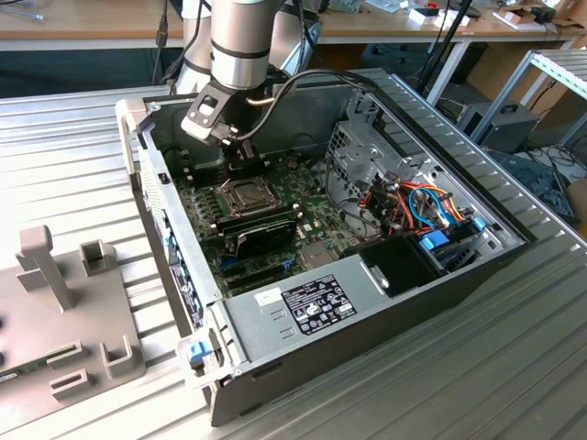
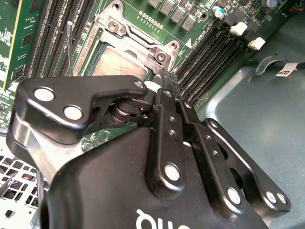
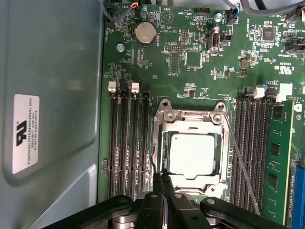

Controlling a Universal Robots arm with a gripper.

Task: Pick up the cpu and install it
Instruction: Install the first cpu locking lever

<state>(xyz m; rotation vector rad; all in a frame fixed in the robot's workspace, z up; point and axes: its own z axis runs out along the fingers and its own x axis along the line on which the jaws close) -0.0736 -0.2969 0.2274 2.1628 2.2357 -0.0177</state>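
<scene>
While the memory slots point(image 3: 127, 143) lie beside it, the cpu point(image 3: 191, 152) sits inside the socket frame point(image 3: 190, 148); the gripper point(image 3: 163, 183), clenched and empty, hovers at its edge and may scratch the lever point(image 3: 240, 162).

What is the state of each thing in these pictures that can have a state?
cpu: lies flat inside the socket frame, silver top facing up.
socket frame: around the cpu; its thin lever is swung out to the side.
gripper: fingers shut together, empty, at the edge of the socket frame.
memory slots: mostly empty, beside the socket frame.
computer case: open, side panel off, lying on the table.
</scene>
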